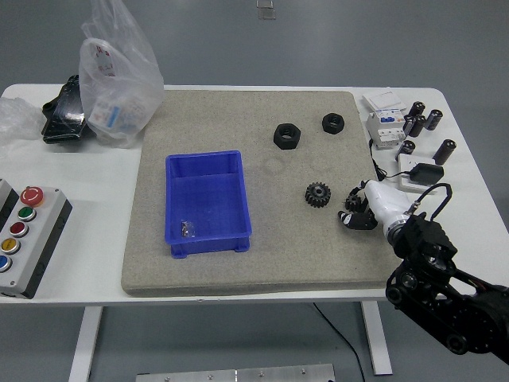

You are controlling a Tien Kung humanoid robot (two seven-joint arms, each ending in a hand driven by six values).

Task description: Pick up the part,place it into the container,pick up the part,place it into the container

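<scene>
A black gear (318, 193) lies on the grey mat (254, 263), right of the blue container (208, 169). A small metal part (187, 229) lies in the container's near left corner. Two black nuts (287, 135) (332, 122) lie on the mat further back. My right hand (355, 208) is low over the mat, just right of the gear and apart from it. Its black fingers (351, 196) are closing around a second, smaller gear. The left arm is out of view.
A clear plastic bag (119, 72) and a black object (64, 111) sit at the back left. A button box (22, 239) is at the left edge. A white breaker (383, 119), black cylinders (421, 119) and a small adapter (421, 173) lie at the right.
</scene>
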